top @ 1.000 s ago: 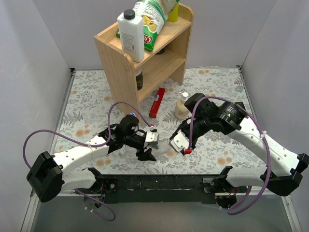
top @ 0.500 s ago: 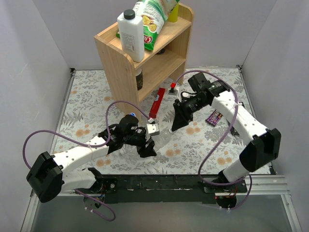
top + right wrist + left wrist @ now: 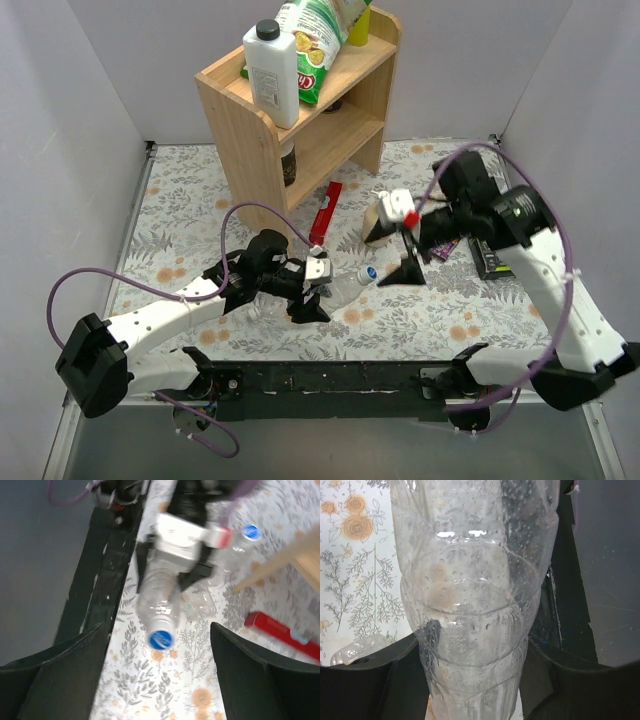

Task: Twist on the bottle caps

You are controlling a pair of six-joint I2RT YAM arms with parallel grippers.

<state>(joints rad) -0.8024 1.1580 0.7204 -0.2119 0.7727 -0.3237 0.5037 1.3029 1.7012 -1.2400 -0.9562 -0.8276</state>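
My left gripper (image 3: 308, 290) is shut on a clear bottle (image 3: 345, 283) that lies pointing right, with a blue cap (image 3: 367, 271) on its neck. In the left wrist view the bottle (image 3: 475, 605) fills the frame between the left gripper's (image 3: 470, 677) black fingers (image 3: 375, 680). My right gripper (image 3: 398, 255) stands open just right of the cap, not touching it. In the right wrist view the cap (image 3: 161, 639) faces the right gripper (image 3: 160, 680), which has nothing between its fingers. A second capped bottle (image 3: 239, 542) stands behind the left gripper, and a crumpled clear bottle (image 3: 200, 602) lies beside it.
A wooden shelf (image 3: 255, 150) at the back holds a white jug (image 3: 272, 75) and a chip bag (image 3: 320, 40). A red box (image 3: 325, 213) and a beige soap bottle (image 3: 376, 228) lie near my right gripper. A purple wrapper (image 3: 446, 246) lies further right.
My right gripper has opened and swung back to the right of the bottle's neck, leaving the blue cap on it. The left gripper has kept its hold on the bottle.
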